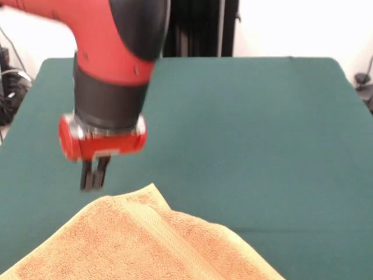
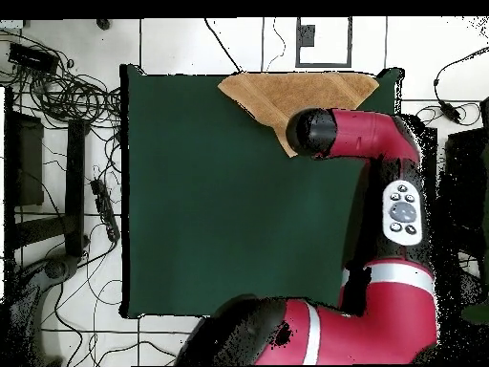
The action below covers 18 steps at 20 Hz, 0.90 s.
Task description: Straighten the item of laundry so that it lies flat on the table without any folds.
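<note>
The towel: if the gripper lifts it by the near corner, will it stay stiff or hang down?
The towel already lies folded and draped, so it would probably sag. Its looped terry surface likely grips the table cloth, so pushing may bunch it. The gripper hangs above its corner.

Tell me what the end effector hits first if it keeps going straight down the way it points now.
Probably the towel, at or near its raised folded corner just below the end effector. Depth is unclear in the front view: it may fall just behind that corner and meet the green table instead.
</note>
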### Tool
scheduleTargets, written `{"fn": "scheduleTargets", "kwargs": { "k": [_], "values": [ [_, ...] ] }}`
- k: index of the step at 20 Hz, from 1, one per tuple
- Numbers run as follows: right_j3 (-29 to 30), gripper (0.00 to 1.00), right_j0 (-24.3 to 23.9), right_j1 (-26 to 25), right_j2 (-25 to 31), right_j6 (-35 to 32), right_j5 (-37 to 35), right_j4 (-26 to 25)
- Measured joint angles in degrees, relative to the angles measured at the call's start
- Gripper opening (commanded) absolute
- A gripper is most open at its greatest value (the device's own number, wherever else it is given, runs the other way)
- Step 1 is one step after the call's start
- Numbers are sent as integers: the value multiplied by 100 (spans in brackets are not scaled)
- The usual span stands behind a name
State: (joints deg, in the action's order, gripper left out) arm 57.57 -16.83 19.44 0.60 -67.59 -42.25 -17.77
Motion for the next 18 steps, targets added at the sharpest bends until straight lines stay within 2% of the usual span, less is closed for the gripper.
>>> {"fn": "scheduleTargets", "kwargs": {
  "k": [5, 11, 18],
  "values": [
    [356, 0, -127, 596, 117, 0, -420, 462],
    [632, 0, -301, 1227, 310, 0, -455, 994],
    [953, 0, -372, 1409, 442, 0, -339, 1324]
  ]
}}
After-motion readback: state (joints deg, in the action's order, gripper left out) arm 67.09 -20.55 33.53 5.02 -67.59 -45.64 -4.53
